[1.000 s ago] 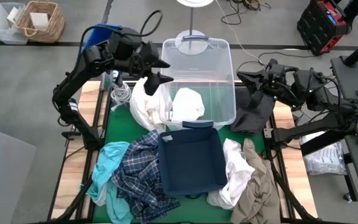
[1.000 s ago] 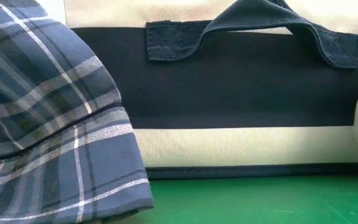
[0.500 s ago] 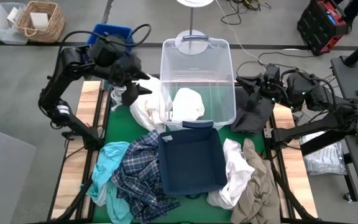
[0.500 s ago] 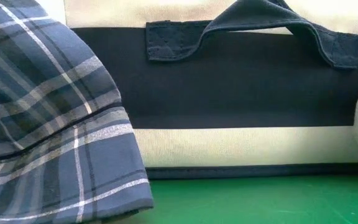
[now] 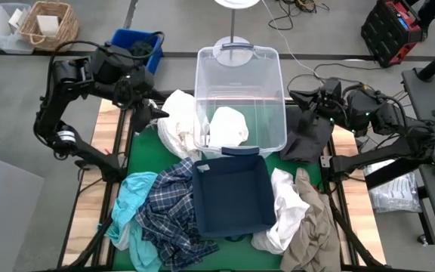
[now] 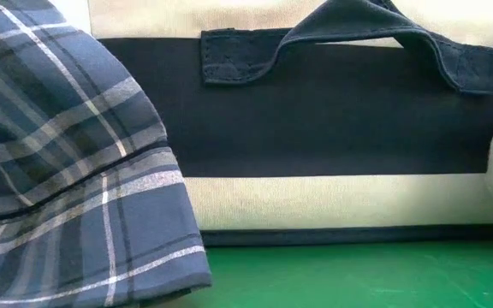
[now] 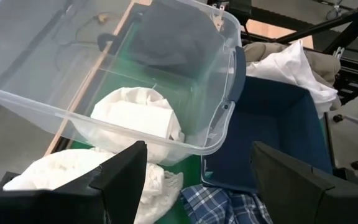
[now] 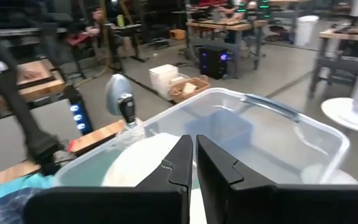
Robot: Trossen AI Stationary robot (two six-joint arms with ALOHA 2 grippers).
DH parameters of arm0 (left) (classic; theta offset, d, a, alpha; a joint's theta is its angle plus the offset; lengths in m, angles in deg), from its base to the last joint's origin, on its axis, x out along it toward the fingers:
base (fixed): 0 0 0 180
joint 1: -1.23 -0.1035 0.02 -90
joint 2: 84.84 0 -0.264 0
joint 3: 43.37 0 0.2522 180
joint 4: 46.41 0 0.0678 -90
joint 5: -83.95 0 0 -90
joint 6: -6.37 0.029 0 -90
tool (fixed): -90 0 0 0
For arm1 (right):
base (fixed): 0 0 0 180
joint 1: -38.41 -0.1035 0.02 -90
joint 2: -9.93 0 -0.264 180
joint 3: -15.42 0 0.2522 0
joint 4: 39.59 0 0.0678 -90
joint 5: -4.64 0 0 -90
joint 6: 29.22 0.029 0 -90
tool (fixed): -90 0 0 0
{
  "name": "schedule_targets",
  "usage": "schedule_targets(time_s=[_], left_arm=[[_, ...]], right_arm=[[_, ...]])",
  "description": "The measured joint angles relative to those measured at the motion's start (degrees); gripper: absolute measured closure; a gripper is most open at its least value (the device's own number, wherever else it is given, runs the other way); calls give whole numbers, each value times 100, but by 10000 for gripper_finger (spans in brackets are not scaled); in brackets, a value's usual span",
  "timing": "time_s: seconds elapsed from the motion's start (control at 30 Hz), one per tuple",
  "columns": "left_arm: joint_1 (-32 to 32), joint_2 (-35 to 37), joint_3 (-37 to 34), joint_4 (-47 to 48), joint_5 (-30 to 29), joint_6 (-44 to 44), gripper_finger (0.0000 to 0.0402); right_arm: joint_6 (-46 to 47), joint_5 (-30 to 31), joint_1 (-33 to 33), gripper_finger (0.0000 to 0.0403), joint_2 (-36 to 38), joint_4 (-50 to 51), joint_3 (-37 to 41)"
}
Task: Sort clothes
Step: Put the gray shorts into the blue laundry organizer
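Note:
One white garment (image 5: pixel 176 125) lies beside the left wall of the clear bin (image 5: pixel 239 57). A second white garment (image 5: pixel 229 125) lies inside (image 7: pixel 135 118). My left gripper (image 5: pixel 155 109) is open beside the bin's left wall, clear of the garment lying there. My right gripper (image 5: pixel 297 98) is shut just right of the bin, above a black garment (image 5: pixel 308 136) lying on the table. At the front lie the plaid garment (image 5: pixel 168 215), the teal one (image 5: pixel 131 200), another white one (image 5: pixel 285 204) and the khaki one (image 5: pixel 312 223).
A square navy fabric box (image 5: pixel 232 193) stands in the middle of the green mat (image 5: pixel 142 151); its wall (image 6: pixel 332 128) fills the low view beside the plaid cloth (image 6: pixel 67 171). A blue crate (image 5: pixel 134 39) and a wicker basket (image 5: pixel 47 23) stand off the table's far left.
My left gripper has moved from above the bin's left wall toward the table's left edge, away from the white garment beside the bin, and stays open. The garment remains lying beside the bin's wall.

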State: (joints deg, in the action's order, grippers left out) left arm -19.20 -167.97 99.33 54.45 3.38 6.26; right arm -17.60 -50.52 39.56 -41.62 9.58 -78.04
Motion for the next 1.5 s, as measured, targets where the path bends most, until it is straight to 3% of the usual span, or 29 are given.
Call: schedule_targets(time_s=[0.17,0.3,0.5,0.73,0.83,0.9,1.0,1.2,1.37,1.5], left_arm=[[0,188,-203,-1,-292,-67,139],[-4,421,-584,-5,-512,-124,139],[-4,861,-1367,-160,-863,-384,139],[-2,1414,-2233,-811,-902,-640,139],[-3,1630,-2534,-1140,-902,-693,139],[-3,1746,-2693,-1296,-902,-745,139],[-4,1908,-2913,-1527,-902,-794,139],[-4,2025,-3020,-1666,-902,-794,139],[-3,2065,-3020,-1691,-902,-783,139],[-2,2106,-3020,-1688,-902,-641,139]], right_arm=[[98,216,0,390,0,201,0],[737,878,0,390,2,467,0],[2353,1826,6,390,9,1865,-18],[5076,1891,253,390,-78,3976,-33],[6644,1572,421,390,-149,5036,-33],[7213,1133,551,390,-211,5511,-26],[7056,528,812,390,-201,5433,72],[6684,30,1490,390,-385,5444,261],[6507,-739,2254,388,-463,5460,675],[6331,-916,2697,366,-534,5468,865]])
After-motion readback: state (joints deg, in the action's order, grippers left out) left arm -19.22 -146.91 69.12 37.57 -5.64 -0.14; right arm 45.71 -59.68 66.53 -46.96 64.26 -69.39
